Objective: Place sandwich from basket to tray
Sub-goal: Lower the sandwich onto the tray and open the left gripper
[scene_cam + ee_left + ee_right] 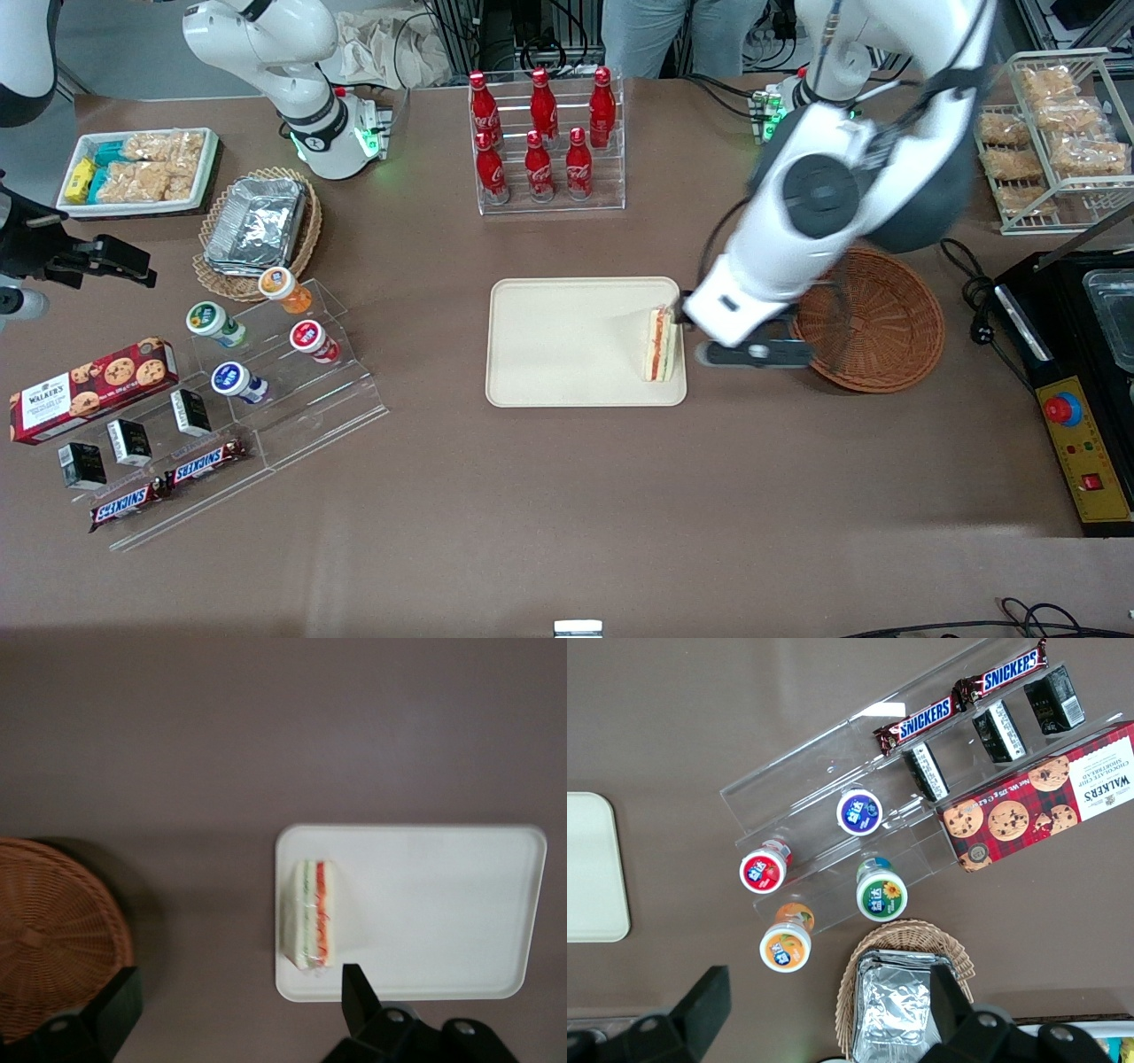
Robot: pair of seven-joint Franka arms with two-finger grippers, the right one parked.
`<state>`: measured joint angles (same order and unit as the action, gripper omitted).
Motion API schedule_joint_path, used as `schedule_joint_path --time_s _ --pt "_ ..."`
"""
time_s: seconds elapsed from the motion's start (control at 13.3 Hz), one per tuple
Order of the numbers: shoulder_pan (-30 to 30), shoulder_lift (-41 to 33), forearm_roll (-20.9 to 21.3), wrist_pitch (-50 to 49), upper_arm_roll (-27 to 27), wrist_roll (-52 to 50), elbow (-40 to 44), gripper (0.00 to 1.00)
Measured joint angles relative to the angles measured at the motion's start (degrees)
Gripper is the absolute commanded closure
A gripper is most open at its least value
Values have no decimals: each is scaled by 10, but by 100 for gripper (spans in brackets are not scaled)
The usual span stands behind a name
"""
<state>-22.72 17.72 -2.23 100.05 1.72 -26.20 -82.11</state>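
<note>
Your left gripper (pixel 239 1001) hangs above the counter (pixel 567 496), over the gap between tray and basket, w/ fingers (pixel 356 990) spread apart and grasping nothing. The sandwich (pixel 661 344) stands on its edge in the tray (pixel 567 346), close to the tray's rim at the working arm's end; red and green filling layers show, and it is apart from the fingers. The tray, cream, rectangular, low-rimmed, holds only that wedge. The basket (pixel 877 321), reddish-brown wicker, sits on the counter beside the tray toward the working arm's end, partly covered in front view by the arm; no contents show in its visible part. Other containers, for your reference: a clear rack (pixel 549 146) farther from the front camera than the tray holds six red cola bottles (pixel 539 133) in two rows; a tan wicker basket (pixel 257 232) toward the parked arm's end holds stacked foil containers (pixel 257 221); a white tray (pixel 137 173) near it holds snack packets; a clear stepped stand (pixel 266 390) carries four capped cups (pixel 306 341), small dark boxes and two Snickers bars (pixel 168 486); a cookie box (pixel 93 388) lies beside it. A wire rack (pixel 1054 142) at the working arm's end holds bagged snacks.
</note>
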Motion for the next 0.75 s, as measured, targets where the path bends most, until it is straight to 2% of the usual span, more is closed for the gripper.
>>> schedule_joint_path --time_s 0.38,0.6,0.75 --pt "126 -45 -1 -26 -3 86 24 0" --pt "172 -118 -3 -112 -1 124 14 0" --pt "189 -184 -4 -131 0 161 -33 0"
